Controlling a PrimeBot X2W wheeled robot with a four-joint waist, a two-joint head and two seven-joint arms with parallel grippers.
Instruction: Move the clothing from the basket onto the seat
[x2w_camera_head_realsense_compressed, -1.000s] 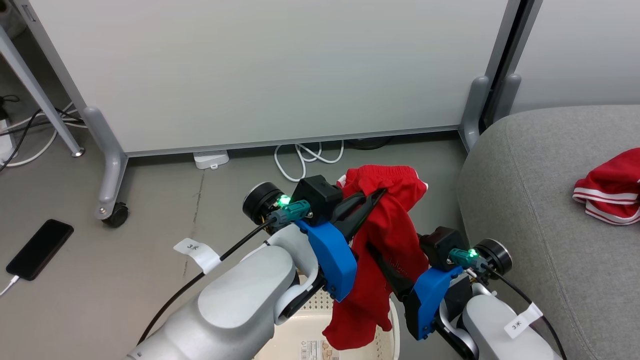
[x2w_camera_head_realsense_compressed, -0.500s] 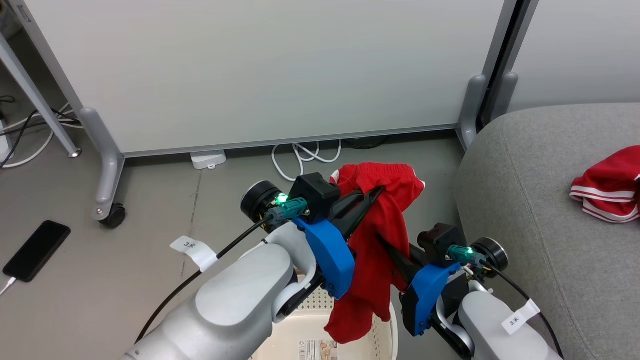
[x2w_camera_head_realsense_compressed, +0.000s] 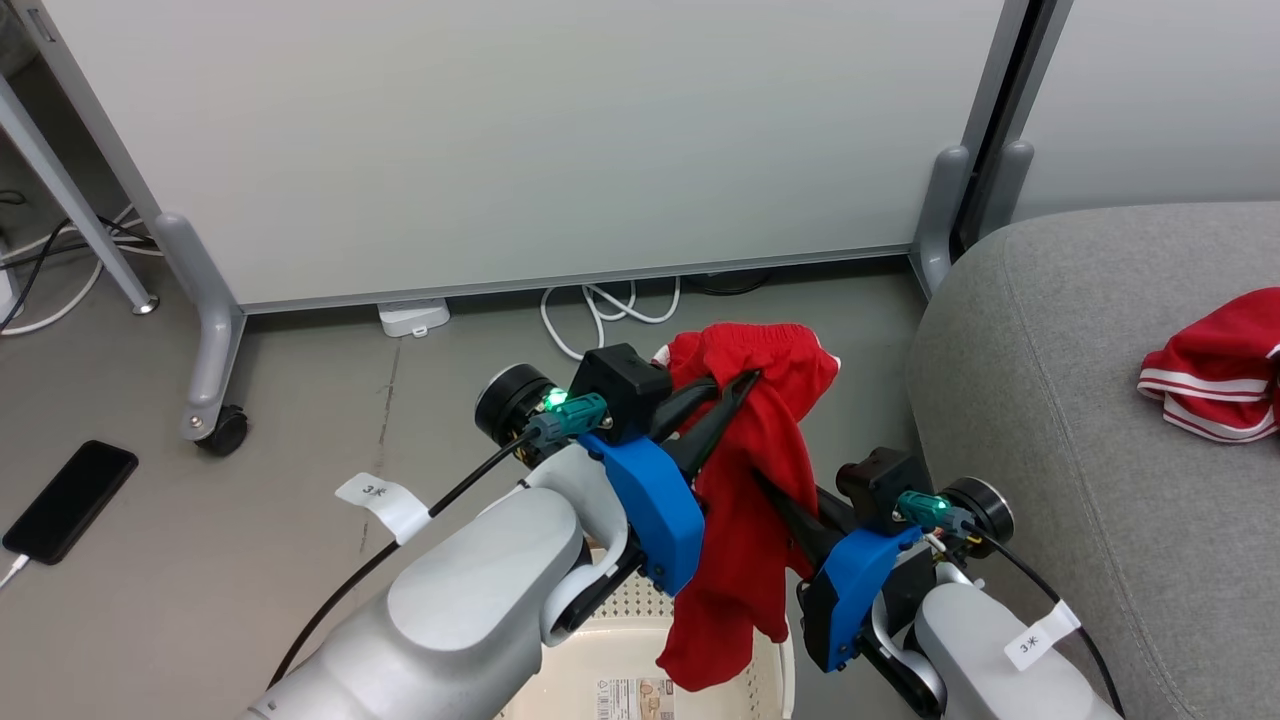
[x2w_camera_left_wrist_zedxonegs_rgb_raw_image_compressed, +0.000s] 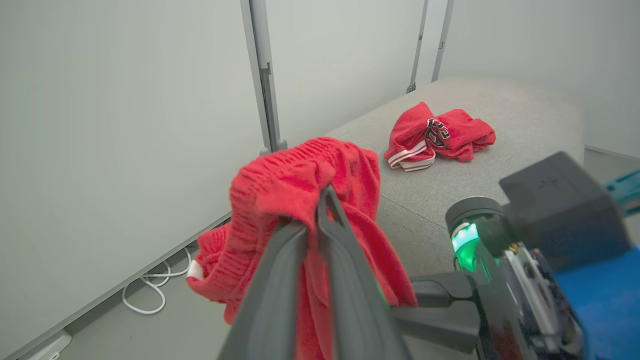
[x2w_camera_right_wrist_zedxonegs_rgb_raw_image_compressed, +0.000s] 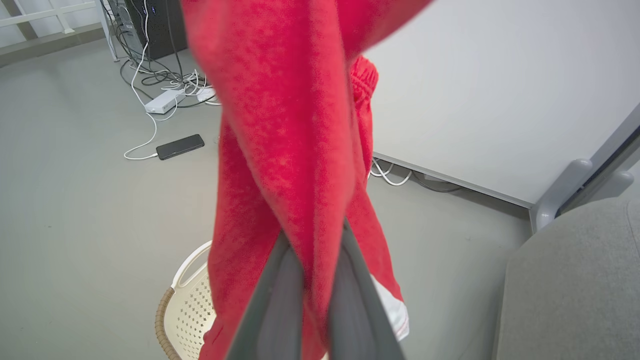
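Above the basket's far rim, the left end effector (x2w_camera_head_realsense_compressed: 742, 380) is pressed together on the gathered waistband of a red garment (x2w_camera_head_realsense_compressed: 775, 430). Lower down, the right end effector (x2w_camera_head_realsense_compressed: 768, 490) pinches the same cloth partway along its hanging length. The lower hem dangles over the open basket (x2w_camera_head_realsense_compressed: 640, 600), which stands on the floor beside the seat's rounded edge. The small part of the basket's inside that is in view looks bare of cloth. Well in from that rounded edge, the other red garment (x2w_camera_head_realsense_compressed: 1210, 365) lies crumpled on the seat (x2w_camera_head_realsense_compressed: 1050, 420). I judge that one piece is delivered and the second is lifted almost clear. What is left is carrying it across the seat's edge and letting it go.
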